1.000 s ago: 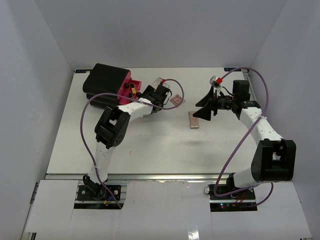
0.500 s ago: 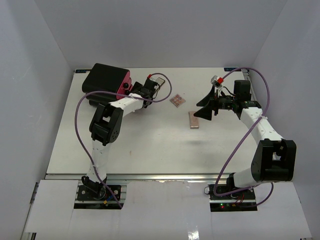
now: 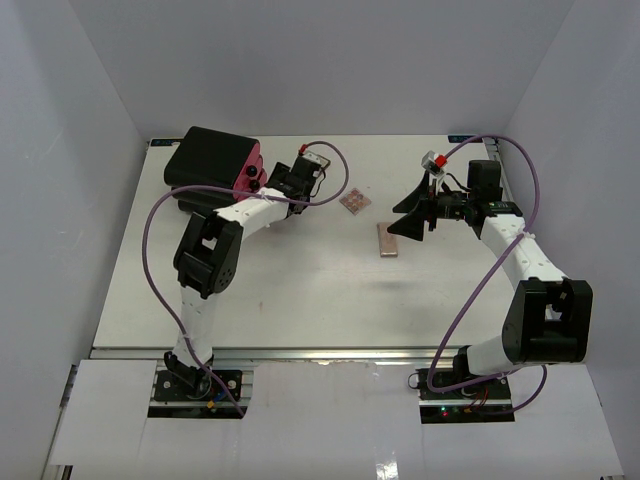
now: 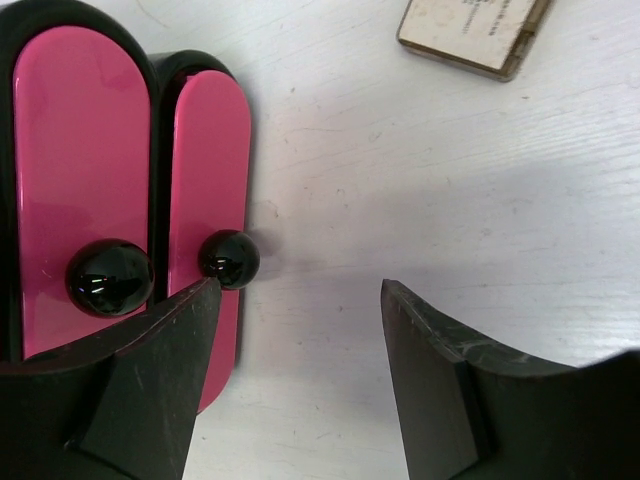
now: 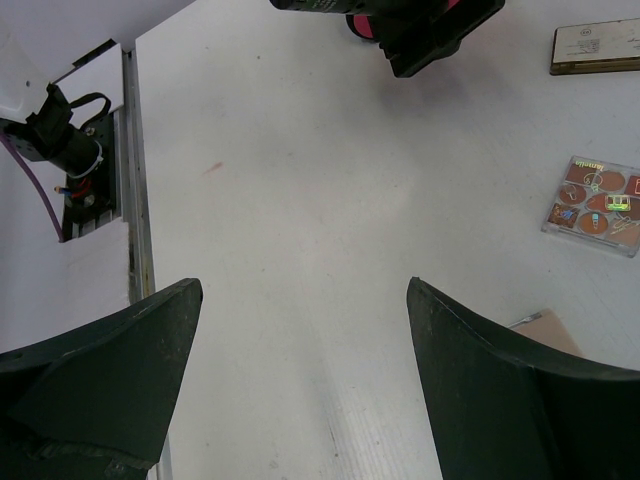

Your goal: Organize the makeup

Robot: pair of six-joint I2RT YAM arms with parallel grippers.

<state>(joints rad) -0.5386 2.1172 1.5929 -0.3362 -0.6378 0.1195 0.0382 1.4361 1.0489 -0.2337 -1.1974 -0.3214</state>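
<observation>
The black box (image 3: 208, 160) stands at the far left with both pink drawers (image 4: 205, 200) pushed in and their black knobs (image 4: 229, 259) showing. My left gripper (image 3: 275, 190) is open and empty just right of the lower drawer's knob (image 4: 300, 290). The grey flat compact (image 4: 475, 35) lies on the table past it and also shows in the right wrist view (image 5: 595, 47). The pink square palette (image 3: 354, 201) and the pink rectangular palette (image 3: 387, 240) lie mid-table. My right gripper (image 3: 410, 225) is open and empty above the table, right of the rectangular palette (image 5: 305, 285). The bottle and the tubes are out of view.
The table's left rail and a cable clamp (image 5: 75, 150) show in the right wrist view. White walls close in the far, left and right sides of the table (image 3: 300, 300). Purple cables loop from both arms.
The pink drawer that stood open with a small yellow-black item inside is now shut. My left gripper moved left toward the box front. The right arm has not moved.
</observation>
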